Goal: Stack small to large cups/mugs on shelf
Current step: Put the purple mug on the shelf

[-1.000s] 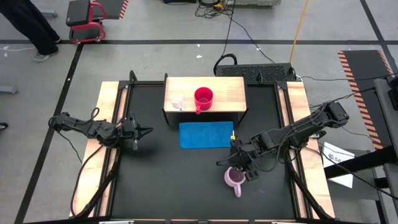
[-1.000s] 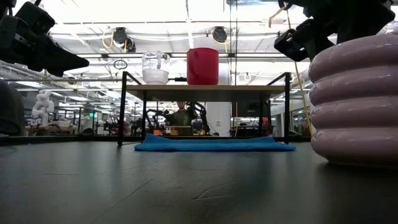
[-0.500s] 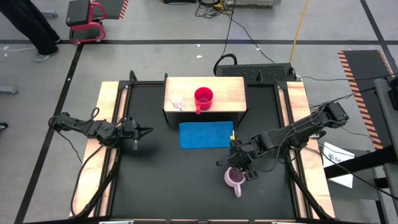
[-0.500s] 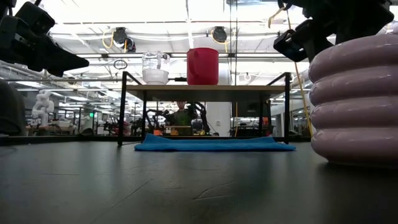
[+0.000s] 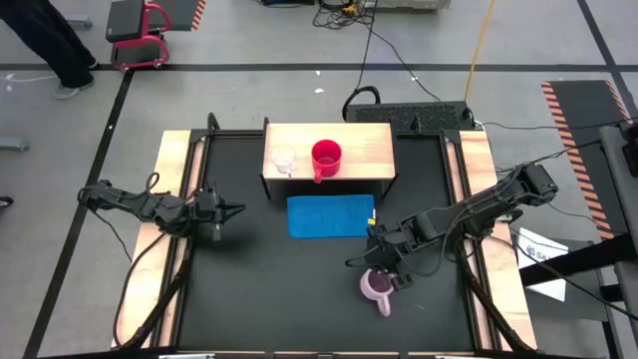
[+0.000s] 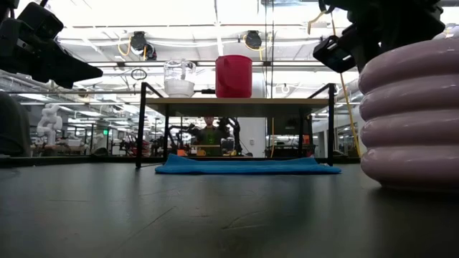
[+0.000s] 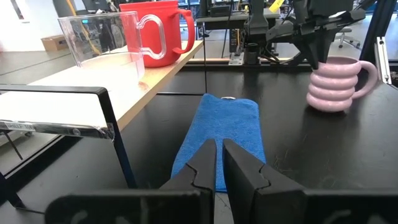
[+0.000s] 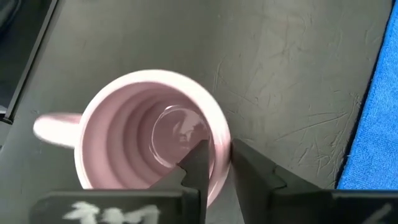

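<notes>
The ribbed lilac mug (image 5: 377,286) stands upright on the black table, near and right of the blue mat (image 5: 329,215). Its handle (image 8: 53,127) points toward the near edge. My right gripper (image 8: 221,165) is shut on its rim from above. The red mug (image 5: 326,155) and the small clear glass cup (image 5: 283,159) stand side by side on the wooden shelf (image 5: 364,150). My left gripper (image 5: 231,209) is shut and empty, left of the mat, clear of everything. My right gripper holds the lilac mug's rim (image 8: 222,134) on the side away from the handle, one finger inside the mug and one outside. The fingers come from above, slanting in from the table's right. The mug is upright, its base on the table in the low view (image 6: 412,115).
The shelf stands on thin black metal legs at the far middle of the table, with bare board right of the red mug (image 6: 234,75). The blue mat lies flat in front of it. Wooden rails run along both table sides.
</notes>
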`<state>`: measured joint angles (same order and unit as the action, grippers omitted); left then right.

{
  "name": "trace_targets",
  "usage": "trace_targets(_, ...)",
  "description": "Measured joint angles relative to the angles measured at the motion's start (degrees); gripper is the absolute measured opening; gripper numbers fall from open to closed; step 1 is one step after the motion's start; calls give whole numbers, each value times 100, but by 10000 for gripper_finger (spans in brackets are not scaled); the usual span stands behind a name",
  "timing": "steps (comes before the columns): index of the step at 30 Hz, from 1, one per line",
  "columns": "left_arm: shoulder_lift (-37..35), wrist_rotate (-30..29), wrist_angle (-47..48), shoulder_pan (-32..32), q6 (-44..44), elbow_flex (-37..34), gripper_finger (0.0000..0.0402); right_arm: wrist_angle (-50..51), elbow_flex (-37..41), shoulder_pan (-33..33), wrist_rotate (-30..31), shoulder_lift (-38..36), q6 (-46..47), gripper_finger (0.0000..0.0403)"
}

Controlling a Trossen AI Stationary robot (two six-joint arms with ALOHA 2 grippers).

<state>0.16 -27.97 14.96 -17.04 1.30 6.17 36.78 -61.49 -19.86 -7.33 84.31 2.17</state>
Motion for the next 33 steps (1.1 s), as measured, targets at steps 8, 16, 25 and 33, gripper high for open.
trace_targets(8, -2, 0, 0, 0, 4, 0, 31, 19, 2, 4, 49, 0, -7, 12)
trace_targets(16, 0, 0, 0, 2, 7, 0, 31, 4, 2, 2, 16, -14, 4, 7)
trace_targets(25, -1, 0, 0, 1, 5, 0, 31, -3, 2, -2, 296, -605, -78, 5)
trace_targets(33, 0, 0, 0, 2, 2, 0, 31, 458, 2, -2, 883, -1445, -135, 5)
